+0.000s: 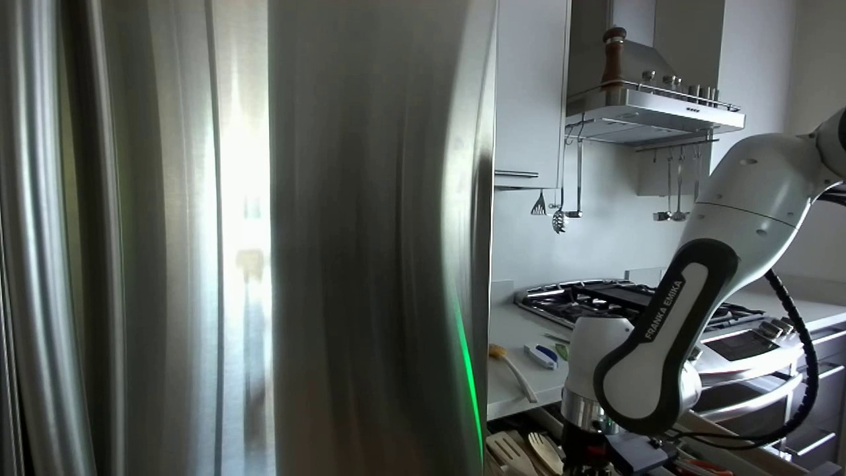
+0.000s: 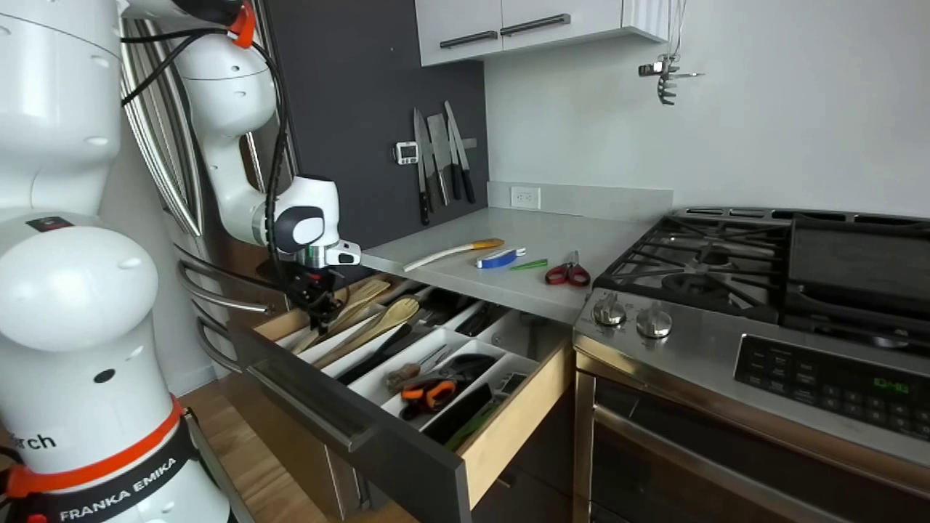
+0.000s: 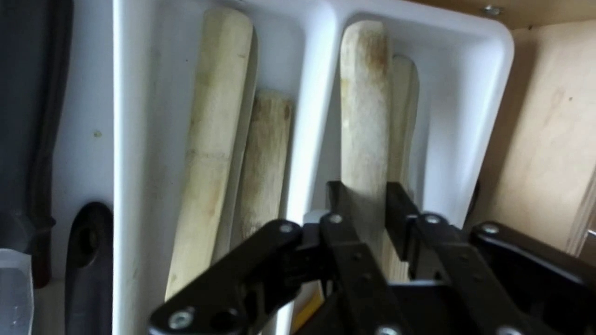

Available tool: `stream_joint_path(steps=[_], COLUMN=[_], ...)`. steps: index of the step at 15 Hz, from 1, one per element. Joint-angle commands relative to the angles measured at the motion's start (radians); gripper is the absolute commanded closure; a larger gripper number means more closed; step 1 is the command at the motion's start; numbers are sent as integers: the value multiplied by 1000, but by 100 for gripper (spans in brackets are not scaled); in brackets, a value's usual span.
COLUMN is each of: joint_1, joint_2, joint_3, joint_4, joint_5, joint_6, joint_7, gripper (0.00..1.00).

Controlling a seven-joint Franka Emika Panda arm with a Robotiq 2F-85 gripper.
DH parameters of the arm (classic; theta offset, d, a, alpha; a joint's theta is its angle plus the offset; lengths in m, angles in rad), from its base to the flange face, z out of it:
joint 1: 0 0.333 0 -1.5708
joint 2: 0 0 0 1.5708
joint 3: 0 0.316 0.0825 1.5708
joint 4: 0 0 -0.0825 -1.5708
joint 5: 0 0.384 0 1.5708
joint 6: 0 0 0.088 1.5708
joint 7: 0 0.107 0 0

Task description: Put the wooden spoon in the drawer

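The drawer (image 2: pixel 407 450) stands open, with a white divided tray (image 3: pixel 321 70) inside. In the wrist view a pale wooden handle (image 3: pixel 365 93) lies lengthwise in the outermost compartment, over a second wooden handle (image 3: pixel 404 93). My gripper (image 3: pixel 364 195) has its fingers close against both sides of the upper handle, apparently shut on it. That utensil's head is hidden, so I cannot tell if it is a spoon. In an exterior view my gripper (image 2: pixel 323 319) is low over the drawer's far compartment, beside a slotted wooden head (image 2: pixel 370 290). A wooden fork-like utensil (image 2: pixel 398 314) lies in the neighbouring compartment.
Other compartments hold black utensils, orange-handled scissors (image 2: pixel 429 394) and a green-handled tool (image 2: pixel 472 421). The counter (image 2: pixel 552 232) bears a long pale utensil with a yellow-brown end (image 2: pixel 454 253), a blue-and-white item (image 2: pixel 500 258), a green item and red scissors (image 2: pixel 568 273). A fridge (image 1: pixel 370 231) stands alongside.
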Motion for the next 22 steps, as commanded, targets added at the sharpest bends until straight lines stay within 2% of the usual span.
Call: stream_joint_path(steps=[1, 5, 6, 7, 8, 14, 15, 19, 22], joint_1=[-1, 1, 0, 1, 3, -6, -11, -25, -38], joint_2=[17, 36, 44, 50, 53, -10, -32, -133, -216], joint_3=[-23, -50, -52, -55, -59, -62, -66, -113, -159], joint_4=[58, 121, 138, 153, 164, 145, 129, 60, 7], joint_5=[-9, -11, -6, -6, -5, 25, 34, 22, -10], joint_6=[-87, -166, -183, -201, -212, -212, -203, -195, -242], joint_7=[-55, -81, -91, -96, -100, -101, -94, -66, -59], gripper=[94, 94, 82, 50, 49, 5, 0, 0, 0])
